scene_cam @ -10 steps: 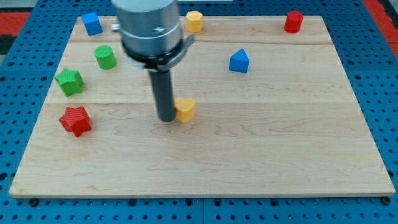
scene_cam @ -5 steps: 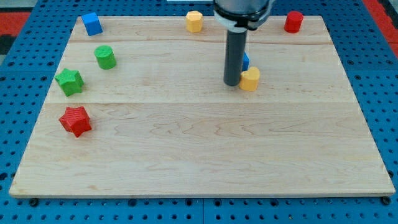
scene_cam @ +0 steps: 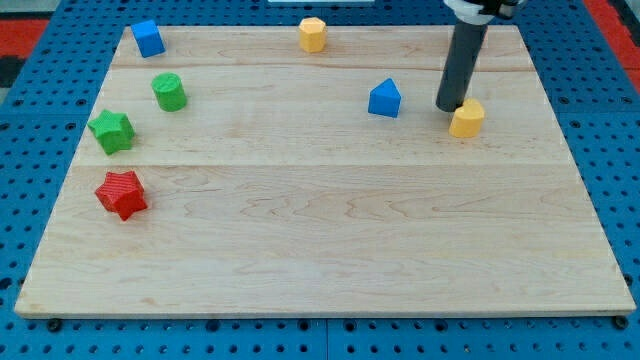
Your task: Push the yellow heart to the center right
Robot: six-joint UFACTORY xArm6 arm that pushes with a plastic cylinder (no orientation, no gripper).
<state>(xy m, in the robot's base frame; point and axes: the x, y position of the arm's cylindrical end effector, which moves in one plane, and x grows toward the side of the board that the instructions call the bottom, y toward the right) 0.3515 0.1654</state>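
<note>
On the bench's (scene_cam: 300, 250) upper right, the yellow heart (scene_cam: 466, 119) is touched from its left by my tip (scene_cam: 450, 108), so placed for pushing rightward; no pincer is fitted.

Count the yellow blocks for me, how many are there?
2. A yellow hexagon-like block sits at the view's top edge of the wooden board. The yellow heart block lies at the view's right, touching my tip. The rod may hide other blocks.

Rod's upper part cut off at view's top; red block behind rod, top right, hidden.
</note>
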